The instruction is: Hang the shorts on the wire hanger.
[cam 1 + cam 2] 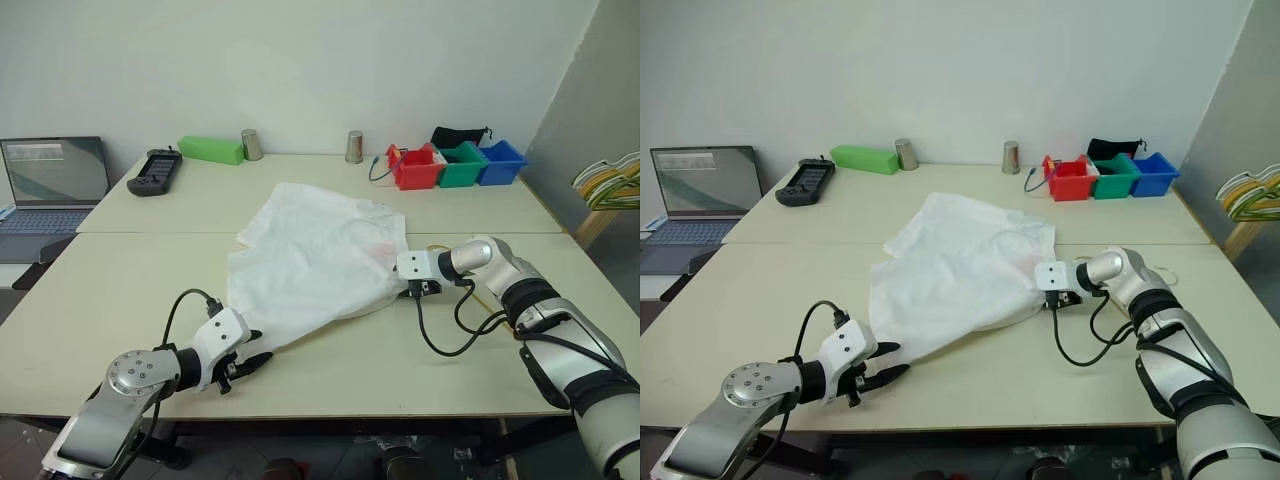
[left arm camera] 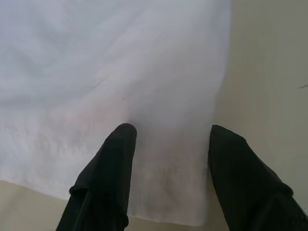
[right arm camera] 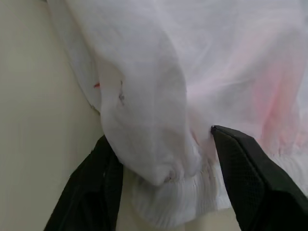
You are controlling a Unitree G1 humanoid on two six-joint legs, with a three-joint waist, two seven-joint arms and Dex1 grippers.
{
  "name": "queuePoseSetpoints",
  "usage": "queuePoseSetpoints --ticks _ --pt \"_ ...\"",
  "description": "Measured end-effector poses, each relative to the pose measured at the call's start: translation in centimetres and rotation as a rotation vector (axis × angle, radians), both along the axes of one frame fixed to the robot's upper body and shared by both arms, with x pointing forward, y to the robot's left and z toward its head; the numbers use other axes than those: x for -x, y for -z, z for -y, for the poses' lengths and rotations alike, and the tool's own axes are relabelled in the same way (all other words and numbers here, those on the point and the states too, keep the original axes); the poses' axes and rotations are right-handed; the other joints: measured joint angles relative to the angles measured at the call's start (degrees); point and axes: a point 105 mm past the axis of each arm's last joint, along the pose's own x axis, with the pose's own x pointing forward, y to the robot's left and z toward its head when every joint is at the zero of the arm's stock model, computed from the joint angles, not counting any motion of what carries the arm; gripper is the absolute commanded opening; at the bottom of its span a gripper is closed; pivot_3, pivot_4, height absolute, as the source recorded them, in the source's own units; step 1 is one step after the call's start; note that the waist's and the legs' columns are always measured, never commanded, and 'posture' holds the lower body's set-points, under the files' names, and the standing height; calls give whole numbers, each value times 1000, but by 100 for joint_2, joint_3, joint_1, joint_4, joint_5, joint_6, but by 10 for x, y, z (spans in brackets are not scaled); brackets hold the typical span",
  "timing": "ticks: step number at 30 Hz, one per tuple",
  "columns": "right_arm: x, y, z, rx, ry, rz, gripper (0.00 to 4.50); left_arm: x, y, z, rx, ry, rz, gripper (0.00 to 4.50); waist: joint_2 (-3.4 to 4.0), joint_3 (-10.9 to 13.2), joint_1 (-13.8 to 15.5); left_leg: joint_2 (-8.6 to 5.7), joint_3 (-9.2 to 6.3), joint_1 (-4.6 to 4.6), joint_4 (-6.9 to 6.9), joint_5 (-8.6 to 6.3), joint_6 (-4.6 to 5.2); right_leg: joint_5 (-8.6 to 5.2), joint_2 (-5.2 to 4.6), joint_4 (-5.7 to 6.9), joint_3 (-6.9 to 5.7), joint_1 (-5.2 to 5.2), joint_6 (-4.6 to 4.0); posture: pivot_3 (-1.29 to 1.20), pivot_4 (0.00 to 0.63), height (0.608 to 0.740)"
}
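Shorts [image 1: 310,262]: white, thin, faint pink print; spread flat and rumpled across the middle of the table [image 1: 120,300], between both grippers.
Left gripper [image 2: 168,139]: at the near-left hem corner of the shorts; black fingers [image 2: 115,159] parted, lying over the fabric with cloth between them, not clenched on it.
Right gripper [image 3: 163,154]: at the right edge of the shorts, beside the gathered waistband; fingers parted either side of a bunched fold, not pressed onto it.
Wire hanger [image 1: 437,247]: thin yellowish wire just showing on the table beyond the right gripper; mostly hidden.
Bins [image 1: 456,164]: red, green, blue, in a row at the far right of the table.
Laptop [image 1: 52,185]: open, far left.
Metal cups [image 1: 354,146]: two, at the far edge.
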Motion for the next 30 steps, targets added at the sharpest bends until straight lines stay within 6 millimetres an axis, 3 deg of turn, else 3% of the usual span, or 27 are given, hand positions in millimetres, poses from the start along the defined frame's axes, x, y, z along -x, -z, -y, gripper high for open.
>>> queuePoseSetpoints --ticks 7,8,14,19,20,30 --pt "3 -1 14 16 3 -11 559 -5 -3 1 -2 30 1 222 -1 -1 -6 0 -1 -1 0 0 0 0 0 -1 -1 0 0 79 0 740" --pt "6 1 18 9 5 -18 511 -4 -3 0 -7 37 -5 19 -2 -4 -7 0 -1 -1 0 0 0 0 0 -1 -1 1 0 77 0 740" --pt "32 12 25 -32 -30 -92 511 -3 -12 -16 -70 105 -39 5 -1 -7 -15 0 -5 -1 0 0 0 -1 2 0 -3 1 1 66 4 740" --pt "78 17 20 -62 -65 -156 511 2 -25 -36 -109 182 -102 5 1 -18 39 0 -5 -1 0 -1 2 -8 2 1 -4 2 -4 51 10 740" --pt "90 18 17 -52 -66 -172 511 6 -25 -38 -117 207 -120 5 -3 -21 37 1 -5 1 0 -1 2 -15 3 2 -4 1 3 47 11 740" --pt "139 19 -1 -85 84 -330 511 47 -13 -48 -169 339 -326 5 -20 -34 47 30 14 3 0 -6 -5 -51 21 -1 -5 -2 -19 28 15 740"
